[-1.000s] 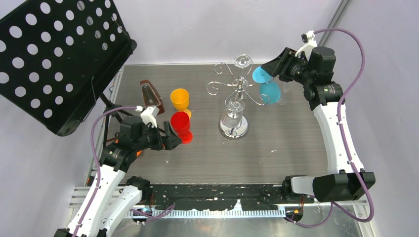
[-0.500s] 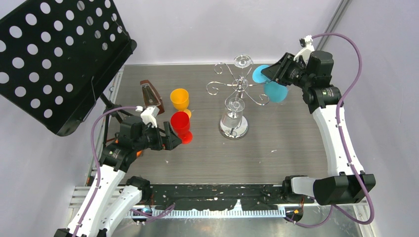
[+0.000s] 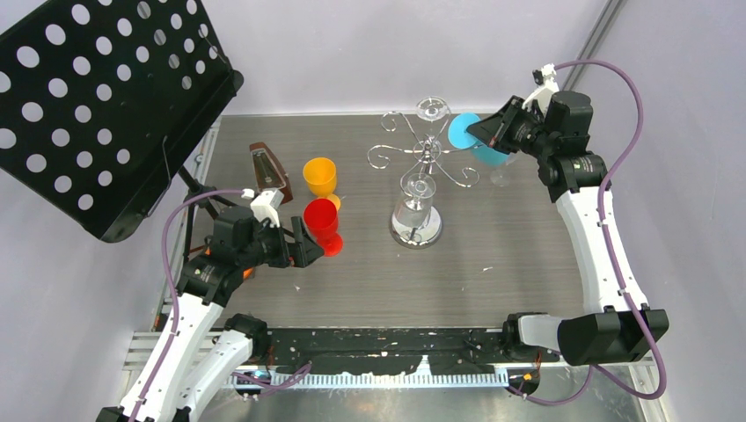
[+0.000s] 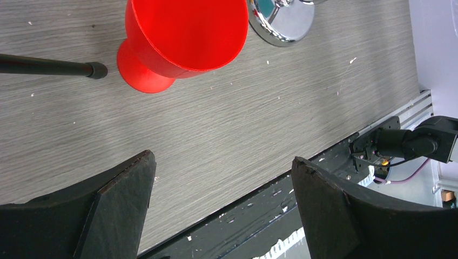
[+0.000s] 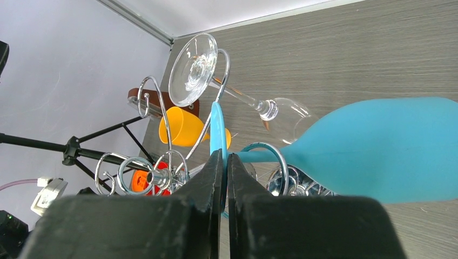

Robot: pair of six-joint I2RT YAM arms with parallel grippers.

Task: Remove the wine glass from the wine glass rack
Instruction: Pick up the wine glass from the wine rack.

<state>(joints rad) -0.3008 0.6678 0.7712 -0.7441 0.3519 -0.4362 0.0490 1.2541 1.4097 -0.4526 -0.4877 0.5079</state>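
Overhead and wrist views of the table (image 3: 510, 272). We see the right gripper (image 5: 223, 156) raised at the far right side of the wine glass rack (image 3: 424, 156), its jaws closed to a narrow slit on the thin edge of the foot of the blue wine glass (image 5: 378, 145). The glass lies roughly sideways, foot toward the rack's central post and bowl away from it, clear of the tabletop. In the right wrist view a chrome curl appears to ring the blue stem, so the glass may be threaded in a scroll arm, though we cannot tell for certain. A clear glass (image 5: 193, 70) hangs on the rack just beside it, and the rack's round base (image 4: 283, 24) stands mid-table. The left gripper (image 4: 222, 162) hovers low over the near left part of the table, jaws spread wide, with a red cup (image 4: 183, 38) just ahead of it. Beyond that cup stand an orange cup (image 3: 320, 174), a brown metronome (image 3: 271, 171) and a black perforated music stand (image 3: 88, 97).
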